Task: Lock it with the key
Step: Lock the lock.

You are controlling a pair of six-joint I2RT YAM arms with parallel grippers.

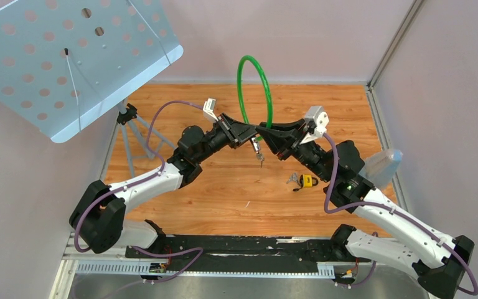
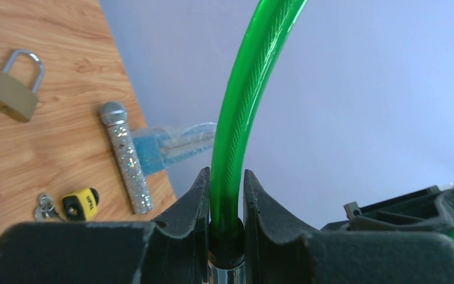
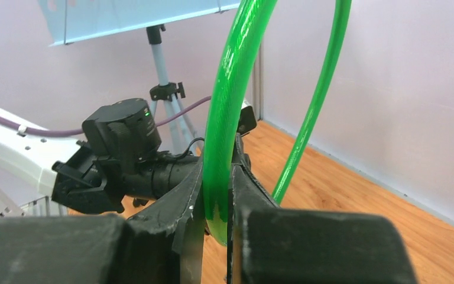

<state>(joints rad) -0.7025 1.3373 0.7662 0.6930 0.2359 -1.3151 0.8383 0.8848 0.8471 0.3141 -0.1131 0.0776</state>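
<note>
A green cable lock [image 1: 254, 87] arches up over the middle of the table, held between both grippers. My left gripper [image 1: 248, 132] is shut on one end of the cable. In the left wrist view [image 2: 226, 177] the jaws pinch the green cable [image 2: 236, 118] just above its black collar and metal tip. My right gripper [image 1: 269, 132] is shut on the other end. In the right wrist view [image 3: 216, 174] the jaws squeeze the cable [image 3: 227, 100]. A small key [image 1: 259, 157] hangs below where the two grippers meet. The lock body hangs there too, just above the key.
A yellow padlock with keys [image 1: 308, 181] lies on the wood to the right. A brass padlock [image 2: 12, 89], a glitter microphone [image 2: 125, 157] and a clear bag [image 1: 383, 165] lie nearby. A perforated music stand [image 1: 68, 56] on a tripod stands at the back left.
</note>
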